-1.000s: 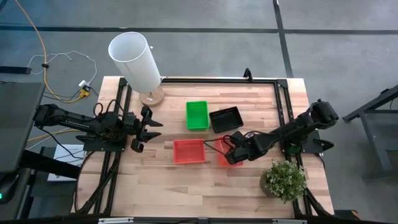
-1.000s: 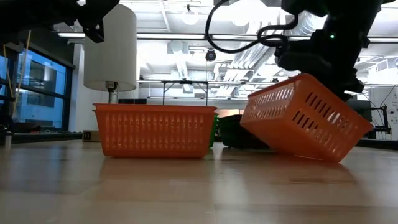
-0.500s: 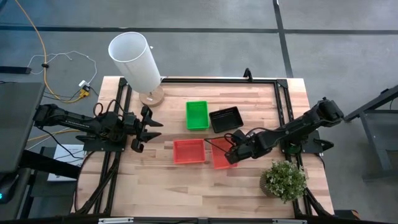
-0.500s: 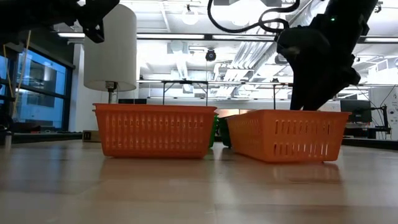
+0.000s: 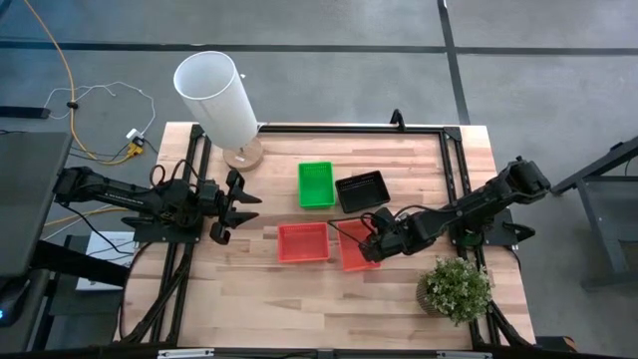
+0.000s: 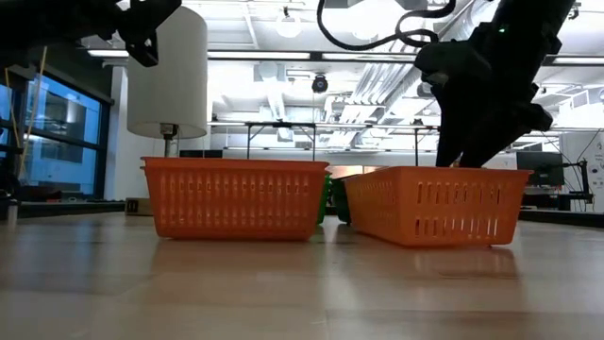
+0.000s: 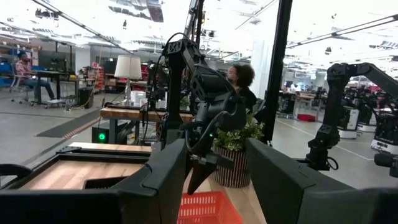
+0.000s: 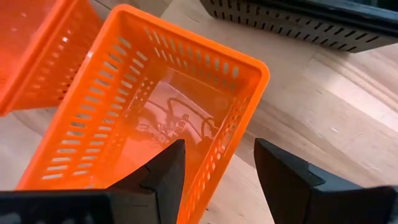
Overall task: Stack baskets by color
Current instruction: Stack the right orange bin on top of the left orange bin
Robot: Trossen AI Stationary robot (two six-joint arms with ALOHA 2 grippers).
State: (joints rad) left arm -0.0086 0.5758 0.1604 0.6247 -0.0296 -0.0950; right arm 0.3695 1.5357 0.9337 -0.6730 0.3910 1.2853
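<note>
Two red baskets stand flat on the table, one (image 5: pixel 302 242) left of the other (image 5: pixel 352 246). My right gripper (image 5: pixel 373 246) hangs open over the right-hand one, pointing steeply down. Its fingers stand on either side of that basket's long right wall (image 8: pixel 231 140), one inside and one outside, with a gap on both sides. A green basket (image 5: pixel 316 184) and a black basket (image 5: pixel 361 189) stand farther back. My left gripper (image 5: pixel 237 207) waits open above the table's left part.
A tall white cylinder (image 5: pixel 214 95) on a round wooden foot stands at the far left corner. A potted plant (image 5: pixel 456 289) stands at the near right, close to my right arm. Bare wood lies along the near edge (image 5: pixel 299 309). A person shows in the room beyond (image 7: pixel 239 78).
The right-hand red basket was tilted a second ago, one end raised under my right gripper. It has dropped flat onto the table beside the other red basket. My right gripper stays over it, with its fingers the same distance apart.
</note>
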